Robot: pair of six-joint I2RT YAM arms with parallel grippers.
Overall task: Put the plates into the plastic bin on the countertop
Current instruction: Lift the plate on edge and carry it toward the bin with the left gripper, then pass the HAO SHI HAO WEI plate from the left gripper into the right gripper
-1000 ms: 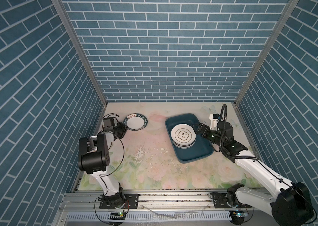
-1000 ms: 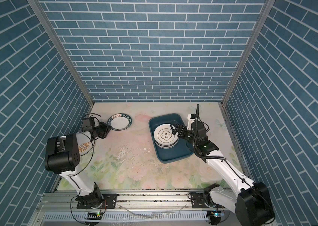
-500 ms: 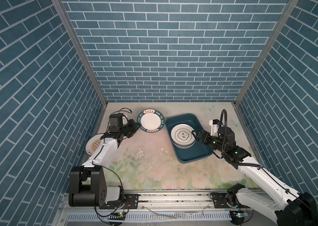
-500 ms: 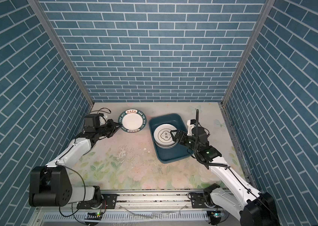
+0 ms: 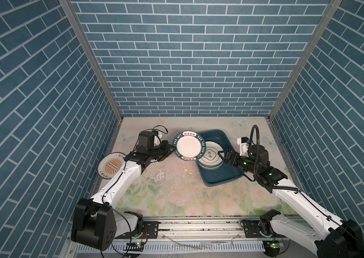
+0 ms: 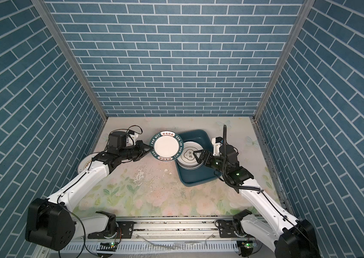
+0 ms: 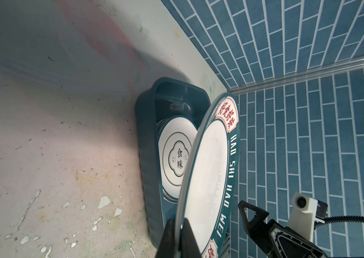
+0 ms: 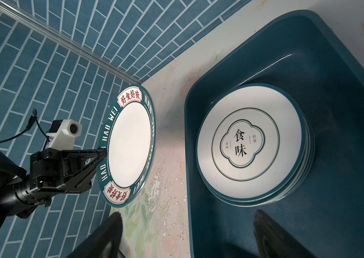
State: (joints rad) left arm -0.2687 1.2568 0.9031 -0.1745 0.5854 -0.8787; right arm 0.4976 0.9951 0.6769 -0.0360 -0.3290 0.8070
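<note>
Since a second ago, the left arm (image 5: 120,181) has been unfolded from beside the left wall and stretched toward the middle. The lettered plate (image 5: 188,145) it carries has been brought from the back left of the surface (image 5: 176,192) up to the bin (image 5: 221,178). A sunburst plate (image 5: 110,166), hidden behind that arm before, has been uncovered and lies flat at the left edge of the surface. The right arm (image 5: 299,201) has been drawn back a little.

The lettered plate, white with a dark teal rim, is held clear of the surface, with its face tilted up toward the top cameras. The left jaws are clamped on its rim, and in the left wrist view two dark fingers (image 7: 167,239) are seen pinching the edge. In both top views the plate overlaps the bin's left rim. In the right wrist view a strip of surface is seen between plate and bin, so the plate is beside the bin and not inside it.

A stack (image 5: 212,157) of white plates rests inside the teal-blue bin. It is topped by a plate printed with a cloud outline and two dark characters. The right jaws are spread apart with nothing held between them, just beside the stack's right side, over the bin.
</note>
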